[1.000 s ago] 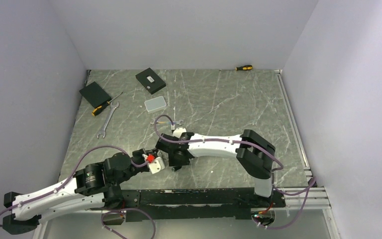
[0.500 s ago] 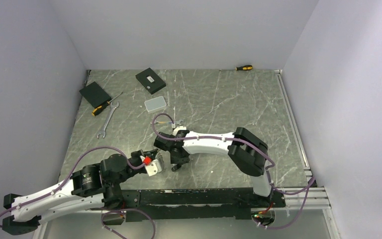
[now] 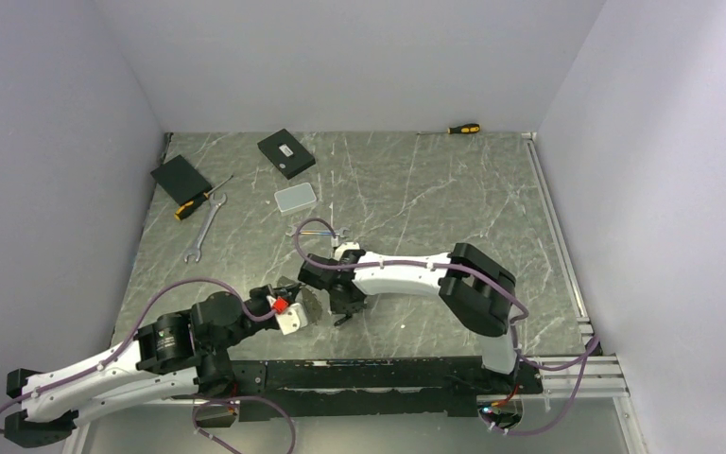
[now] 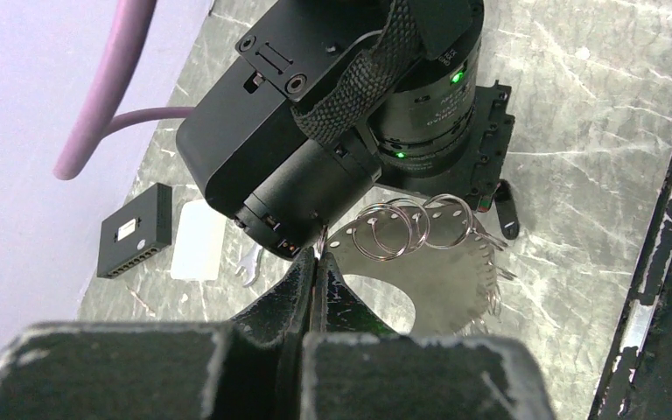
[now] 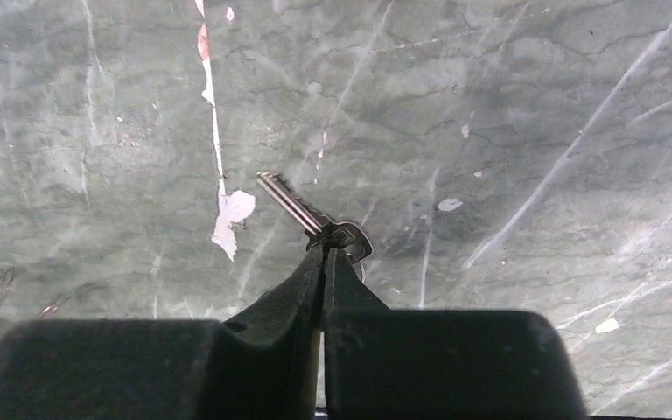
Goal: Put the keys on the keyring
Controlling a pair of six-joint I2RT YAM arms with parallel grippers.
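In the left wrist view my left gripper (image 4: 318,255) is shut on the thin edge of the keyring (image 4: 407,229), a bunch of silvery wire loops on a flat grey plate held well above the table. My right gripper shows behind it. My right gripper (image 5: 325,252) is shut on the head of a small silver key (image 5: 302,210), its blade pointing up and left over the marble. From above, the left gripper (image 3: 293,307) and the right gripper (image 3: 345,307) sit close together near the front edge, the keyring (image 3: 307,303) between them.
Two black boxes (image 3: 285,152) (image 3: 181,178) and a pale card (image 3: 295,197) lie at the back left. A wrench (image 3: 204,227) and a screwdriver (image 3: 198,200) are beside them. A small wrench (image 3: 326,230) lies mid-table, and another screwdriver (image 3: 463,129) rests against the back wall.
My right gripper has closed its fingers onto the silver key and shifted slightly. The left arm has held still with the keyring.
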